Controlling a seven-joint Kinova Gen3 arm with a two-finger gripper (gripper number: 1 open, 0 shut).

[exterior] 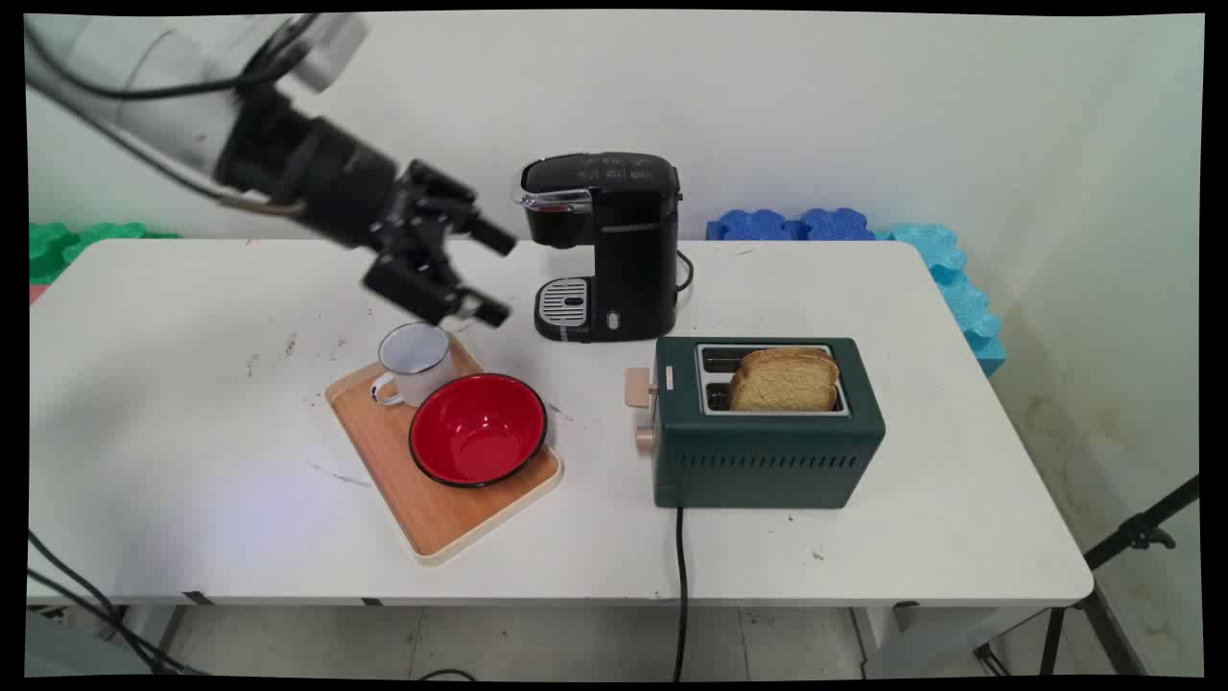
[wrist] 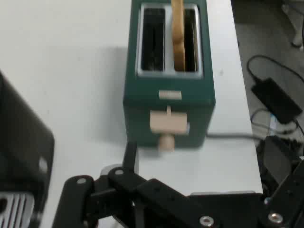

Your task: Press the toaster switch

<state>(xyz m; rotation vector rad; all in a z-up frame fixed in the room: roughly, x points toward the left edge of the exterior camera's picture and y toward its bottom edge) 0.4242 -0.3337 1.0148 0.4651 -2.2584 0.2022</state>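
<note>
Evidently nothing was in my gripper (exterior: 484, 274): fingers spread, it hovered above the white mug (exterior: 413, 360) at the wooden tray's (exterior: 451, 523) far corner, beside the red bowl (exterior: 478, 429).

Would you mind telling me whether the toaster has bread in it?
Yes, partly loaded. The green toaster holds one bread slice upright in one slot; the hand view shows the other slot empty.
</note>
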